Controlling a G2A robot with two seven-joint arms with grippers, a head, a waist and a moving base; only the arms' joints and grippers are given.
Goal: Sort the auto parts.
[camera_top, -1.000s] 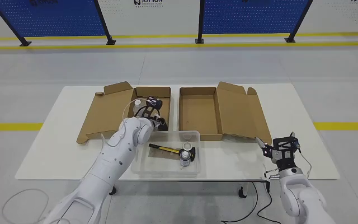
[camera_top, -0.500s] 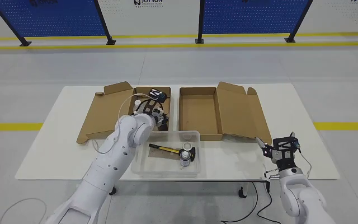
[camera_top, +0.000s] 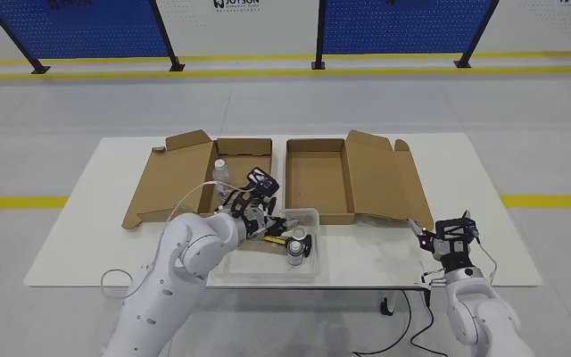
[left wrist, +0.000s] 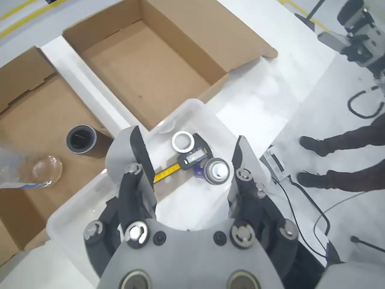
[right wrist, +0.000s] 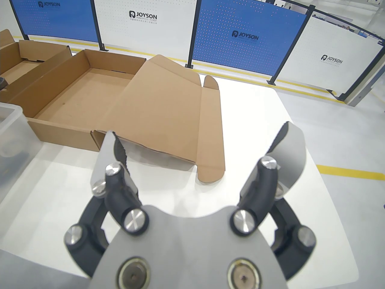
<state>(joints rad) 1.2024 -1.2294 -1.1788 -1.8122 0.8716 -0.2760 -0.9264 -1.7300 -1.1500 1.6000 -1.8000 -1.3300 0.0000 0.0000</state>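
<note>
Looks partly done: black cylinder and clear plastic bottle lying in the brown cardboard box toward the desk's left edge. Left to sort, in the clear plastic bin at the front edge: yellow-and-black caliper, white ring, white-capped spray can. Left hand released, spread above them. Right hand released too, near the front right corner, well apart. Box walls just beside the bin's far rim; open desk rightward.
</note>
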